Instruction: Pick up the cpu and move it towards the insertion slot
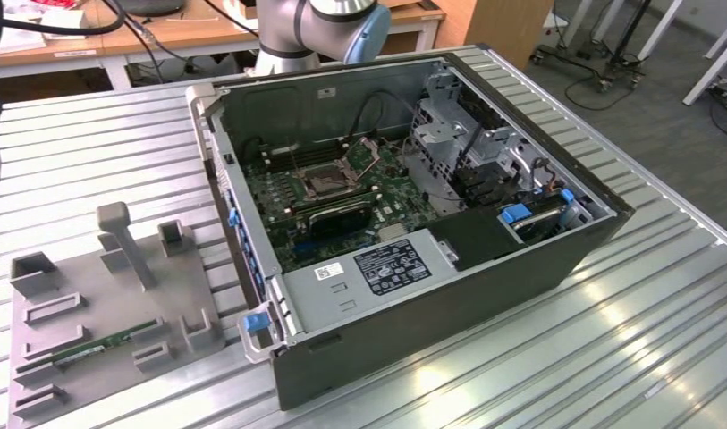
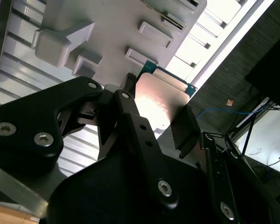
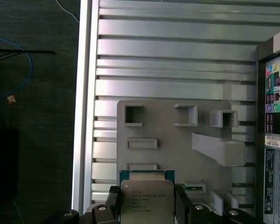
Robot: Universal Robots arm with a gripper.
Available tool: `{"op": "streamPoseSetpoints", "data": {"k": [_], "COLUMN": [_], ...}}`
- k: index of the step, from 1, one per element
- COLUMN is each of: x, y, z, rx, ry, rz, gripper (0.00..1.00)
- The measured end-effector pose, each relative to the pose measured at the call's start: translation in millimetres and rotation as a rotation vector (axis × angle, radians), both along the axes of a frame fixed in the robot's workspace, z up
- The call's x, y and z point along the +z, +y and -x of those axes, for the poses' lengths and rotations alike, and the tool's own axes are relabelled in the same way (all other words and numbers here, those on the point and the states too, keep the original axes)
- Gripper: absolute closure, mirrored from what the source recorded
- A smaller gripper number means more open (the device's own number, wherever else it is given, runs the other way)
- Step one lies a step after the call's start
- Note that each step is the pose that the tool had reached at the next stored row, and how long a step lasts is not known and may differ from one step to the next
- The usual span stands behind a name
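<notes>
The cpu (image 3: pixel 147 199) is a flat square chip with a silvery top and a green rim. My gripper (image 3: pixel 147 208) is shut on it, one black finger (image 3: pixel 113 204) on each of two opposite sides. The second wrist view shows the cpu (image 2: pixel 161 99) from underneath, clamped in the gripper (image 2: pixel 157 117). The chip hangs over the edge of the grey fixture plate (image 3: pixel 168 140). In the exterior view, the insertion slot (image 1: pixel 327 183) is a square socket with a silver frame on the motherboard inside the open computer case (image 1: pixel 459 295).
The grey fixture plate (image 1: pixel 101 304) lies on the ribbed metal table (image 1: pixel 626 357) at the exterior view's left, with raised posts and a green memory stick (image 1: pixel 101 344). The case's walls, drive cage (image 1: pixel 459 134) and power supply (image 1: pixel 376 273) surround the motherboard. The table's edge (image 3: pixel 84 116) runs beside the plate.
</notes>
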State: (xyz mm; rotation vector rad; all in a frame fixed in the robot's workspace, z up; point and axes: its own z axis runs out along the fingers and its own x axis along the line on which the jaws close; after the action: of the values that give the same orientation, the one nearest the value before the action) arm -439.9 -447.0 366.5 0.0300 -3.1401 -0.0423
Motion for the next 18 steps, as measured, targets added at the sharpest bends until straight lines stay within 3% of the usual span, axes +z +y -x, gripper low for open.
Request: {"op": "streamPoseSetpoints", "data": {"k": [18], "x": [-0.2], "y": [0.0], "z": [-13.6], "rx": [0.000], "ry": [-0.0002], "rz": [-0.0002], "gripper": [0.45]}}
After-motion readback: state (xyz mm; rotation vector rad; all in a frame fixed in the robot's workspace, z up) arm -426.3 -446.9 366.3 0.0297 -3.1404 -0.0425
